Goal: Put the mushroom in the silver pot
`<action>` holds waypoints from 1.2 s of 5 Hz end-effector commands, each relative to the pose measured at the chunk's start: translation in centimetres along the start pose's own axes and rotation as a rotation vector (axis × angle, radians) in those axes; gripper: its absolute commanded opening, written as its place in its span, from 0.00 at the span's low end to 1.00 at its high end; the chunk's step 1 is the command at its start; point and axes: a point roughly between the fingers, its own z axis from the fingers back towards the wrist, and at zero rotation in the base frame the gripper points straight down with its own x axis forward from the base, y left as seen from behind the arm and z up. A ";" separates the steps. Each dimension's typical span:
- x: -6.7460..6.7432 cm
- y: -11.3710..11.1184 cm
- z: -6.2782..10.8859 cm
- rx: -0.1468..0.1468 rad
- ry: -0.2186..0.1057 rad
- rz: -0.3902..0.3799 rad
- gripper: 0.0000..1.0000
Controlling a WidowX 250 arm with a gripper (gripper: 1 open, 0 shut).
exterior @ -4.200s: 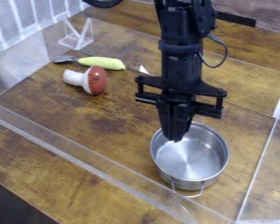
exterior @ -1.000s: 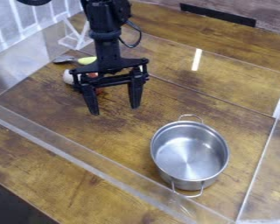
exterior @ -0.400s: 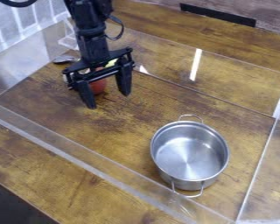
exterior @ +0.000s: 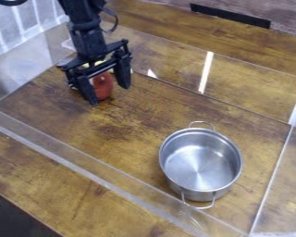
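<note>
The black gripper (exterior: 97,83), its slim fingers spread wide, points down over the mushroom (exterior: 101,86) in the upper left of the frame, the rounded reddish-brown cap showing between the prongs. At lower right, well apart, the round silver pot (exterior: 200,163) gleams on the grained wooden table (exterior: 138,139).

Mushroom toward the far left of the worktop (exterior: 138,139), pot toward the near right.

The mushroom (exterior: 103,85) lies near the worktop's far left corner, between the spread fingers (exterior: 80,93) of the gripper (exterior: 101,85), which points down over it from above. The silver pot (exterior: 200,164) stands upright well apart from them, toward the near right edge, with nothing in it. A low clear wall (exterior: 77,157) runs along the near edge, in front of both.
</note>
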 end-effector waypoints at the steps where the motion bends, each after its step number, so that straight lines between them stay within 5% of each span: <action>1: 1.4 -0.3 1.8 -0.062 -0.037 0.037 1.00; 6: 4.5 -0.8 -0.4 -0.064 -0.037 0.128 1.00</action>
